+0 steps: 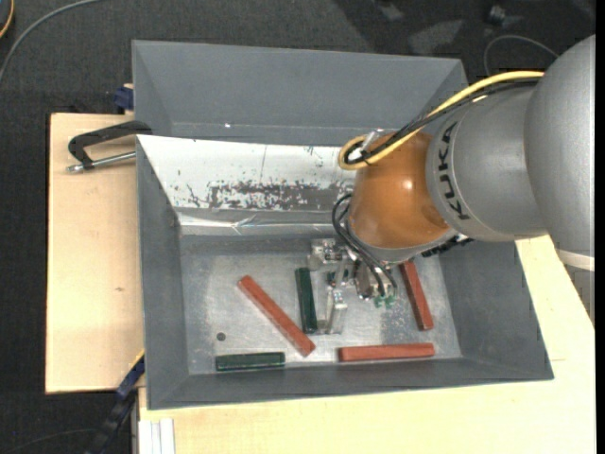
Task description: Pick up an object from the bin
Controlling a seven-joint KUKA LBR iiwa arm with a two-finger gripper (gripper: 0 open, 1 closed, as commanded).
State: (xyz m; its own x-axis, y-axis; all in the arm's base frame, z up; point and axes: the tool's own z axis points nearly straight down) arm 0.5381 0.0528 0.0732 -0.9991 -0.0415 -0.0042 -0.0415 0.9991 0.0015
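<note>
Hand (pixel 333 303) low in bin (pixel 161 282), just beside green bar (pixel 305 298).
Red bar (pixel 275 315) lies near (whether hand is clenched cannot be told).

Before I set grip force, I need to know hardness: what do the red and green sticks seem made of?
Red sticks: matte, evenly coloured, straight-edged, so probably rigid plastic or painted wood. Green sticks: dark, matte, same bar shape, likely the same; the look cannot settle which.
</note>
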